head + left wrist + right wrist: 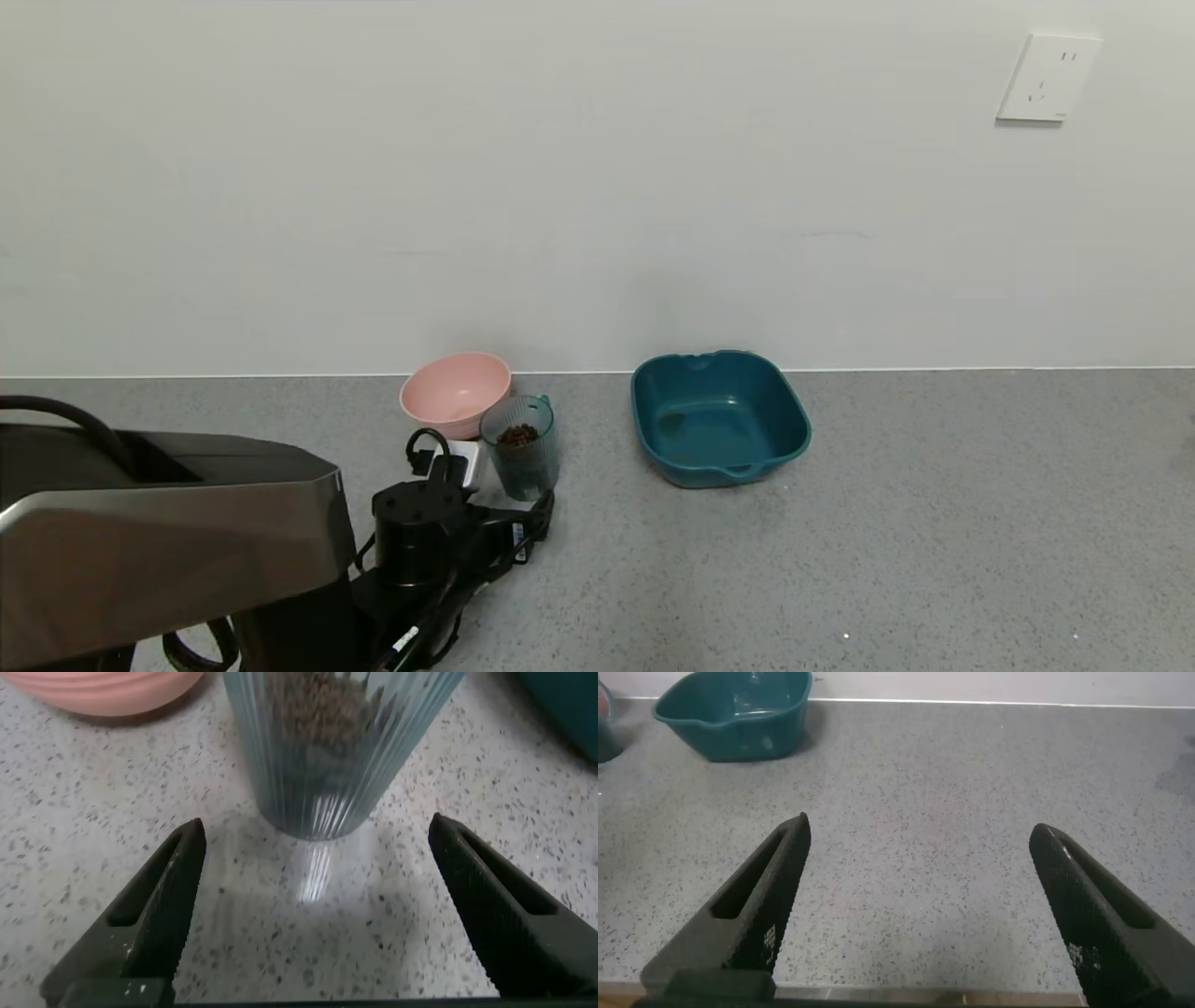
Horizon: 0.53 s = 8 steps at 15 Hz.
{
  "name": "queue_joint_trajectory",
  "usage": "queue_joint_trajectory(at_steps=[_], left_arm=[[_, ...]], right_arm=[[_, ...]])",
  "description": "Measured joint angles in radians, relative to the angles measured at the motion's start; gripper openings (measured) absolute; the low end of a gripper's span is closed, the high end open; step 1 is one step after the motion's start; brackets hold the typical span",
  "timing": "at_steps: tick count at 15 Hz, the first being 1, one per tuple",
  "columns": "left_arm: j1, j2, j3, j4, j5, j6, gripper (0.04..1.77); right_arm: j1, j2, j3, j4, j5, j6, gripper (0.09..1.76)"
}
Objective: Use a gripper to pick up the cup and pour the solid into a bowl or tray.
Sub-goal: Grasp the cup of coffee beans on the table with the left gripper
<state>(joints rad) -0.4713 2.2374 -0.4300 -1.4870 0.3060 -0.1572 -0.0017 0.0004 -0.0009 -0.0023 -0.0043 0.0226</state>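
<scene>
The ribbed blue-green cup [521,453] stands upright on the grey counter, with the dark brown solid [516,435] heaped inside it. My left gripper [504,499] is just in front of the cup, low over the counter. In the left wrist view the gripper [316,826] is open and empty. Its fingers [168,896] are spread wider than the cup [327,756], whose base sits just beyond the fingertips. The solid [322,709] shows through the cup's wall. My right gripper [921,826] is open and empty over bare counter, out of the head view.
A pink bowl [455,392] stands just behind and left of the cup, touching or nearly touching it; it also shows in the left wrist view [112,686]. A teal tub [719,420] sits to the right, also in the right wrist view [738,714]. The wall runs close behind.
</scene>
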Motion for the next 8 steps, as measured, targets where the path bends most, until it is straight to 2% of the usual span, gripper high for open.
queue_joint_trajectory(at_steps=[8], left_arm=[[-0.004,0.061,-0.068,-0.043,0.016,0.003,1.72]], right_arm=[[0.0,0.0,0.0,0.0,0.0,0.0,1.71]])
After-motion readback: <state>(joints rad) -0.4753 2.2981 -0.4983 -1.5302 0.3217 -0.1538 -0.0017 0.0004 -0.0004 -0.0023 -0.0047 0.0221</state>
